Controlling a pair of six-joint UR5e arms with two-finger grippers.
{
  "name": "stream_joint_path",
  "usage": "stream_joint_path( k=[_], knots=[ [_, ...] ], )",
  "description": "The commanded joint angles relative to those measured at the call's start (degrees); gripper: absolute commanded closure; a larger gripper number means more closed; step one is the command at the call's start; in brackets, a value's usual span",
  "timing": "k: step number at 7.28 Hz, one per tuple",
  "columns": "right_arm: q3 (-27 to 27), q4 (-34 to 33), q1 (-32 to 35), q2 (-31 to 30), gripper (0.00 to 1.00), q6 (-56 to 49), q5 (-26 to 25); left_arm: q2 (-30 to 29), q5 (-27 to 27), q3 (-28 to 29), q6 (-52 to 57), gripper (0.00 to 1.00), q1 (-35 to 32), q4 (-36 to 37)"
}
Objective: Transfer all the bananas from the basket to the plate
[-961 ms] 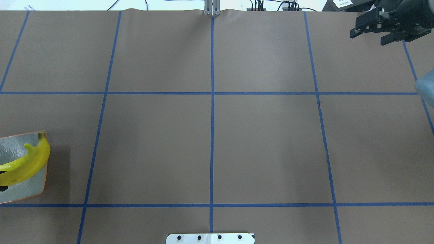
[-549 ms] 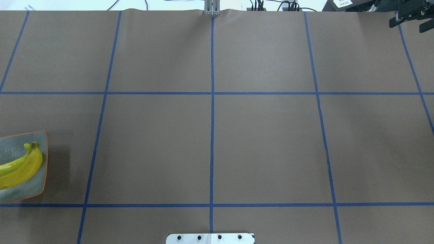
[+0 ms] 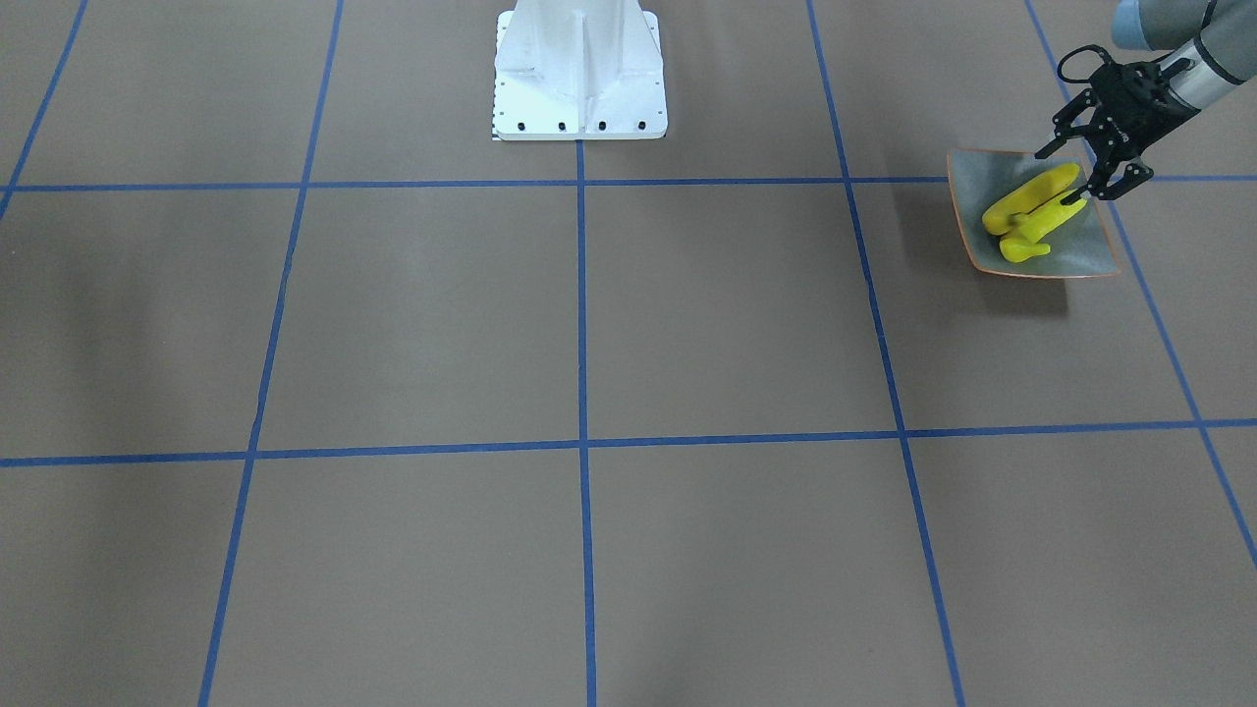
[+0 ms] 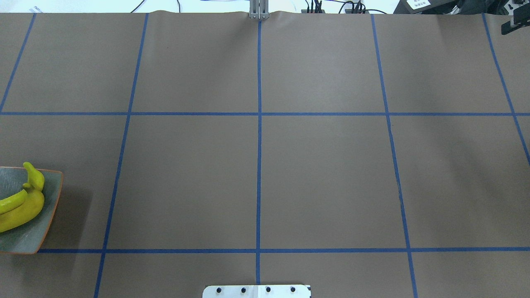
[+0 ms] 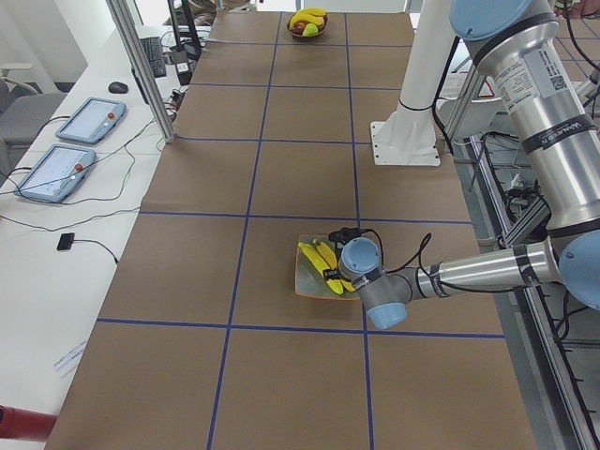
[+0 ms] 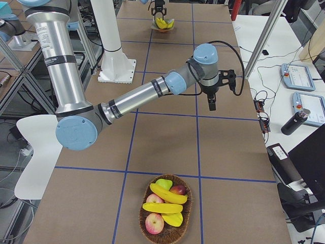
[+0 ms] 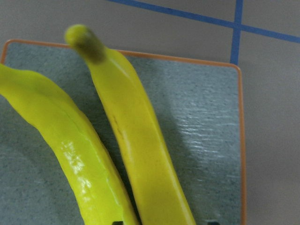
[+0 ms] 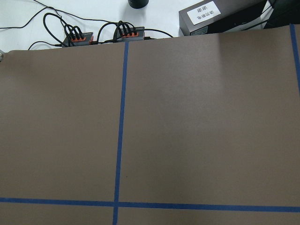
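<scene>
Exterior front-facing view: two bananas (image 3: 1026,208) lie side by side on the plate (image 3: 970,201), near the end of the bench (image 3: 589,324) on the robot's left. They are bright yellow, shiny and curved, with greenish tips. The plate is grey-green with tiny speckles, a thin orange rim and turned-up edges.

The left hand (image 3: 1075,177) hangs just over the plate. Its fingers are spread apart, one on each side of a banana's end. The left wrist camera looks down on both bananas up close. In it only tiny dark bits of the fingers show at the bottom edge, with one banana between them.

In the exterior right view, two more bananas (image 6: 167,193) lie on top in a woven basket (image 6: 175,234) at the other end of the bench. They share it with red apples (image 6: 152,222) and a green fruit (image 6: 163,183). A yellow lump (image 6: 173,219) sits under them, and I cannot tell what it is.

The right hand (image 6: 212,101) hangs high over the bench, well apart from the basket. The overhead view cuts it off at the top right corner, so I cannot tell if its fingers are apart or together. That view also cuts off the plate and its bananas at the left edge. In the exterior left view, the left arm's wrist covers the left hand and part of the plate.
</scene>
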Motion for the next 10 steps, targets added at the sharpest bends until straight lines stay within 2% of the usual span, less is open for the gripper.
stream_joint_path(
  k=[1, 3, 5, 7, 9, 10],
  knots=[
    [-1.60, 0.00, 1.79, -1.07, 0.00, -4.71, 0.38, -1.66, -3.42, -0.18, -0.68, 0.00, -3.42, 1.08],
    [-5.72, 0.09, 6.18, -3.79, 0.00, -17.06, 1.26, -7.36, -8.96, -0.45, -12.92, 0.00, -7.91, 1.44],
    [-9.42, 0.61, 9.26, -9.40, 0.00, -30.69, 1.18, -13.60, -8.81, -0.36, -21.12, 0.00, -7.93, 1.53],
    [-12.50, 1.05, 11.11, -15.38, 0.00, -39.32, 0.83, -15.65, -8.72, -0.10, -22.74, 0.00, -7.84, 1.62],
    [-18.11, 3.58, 12.00, -17.77, 0.02, -41.22, 0.74, -16.35, -8.81, -0.10, -22.75, 0.00, -7.84, 1.62],
    [-21.18, 6.56, 12.09, -17.95, 0.04, -36.87, 0.91, -16.44, -8.81, -0.10, -22.75, 0.00, -7.84, 1.62]
  ],
)
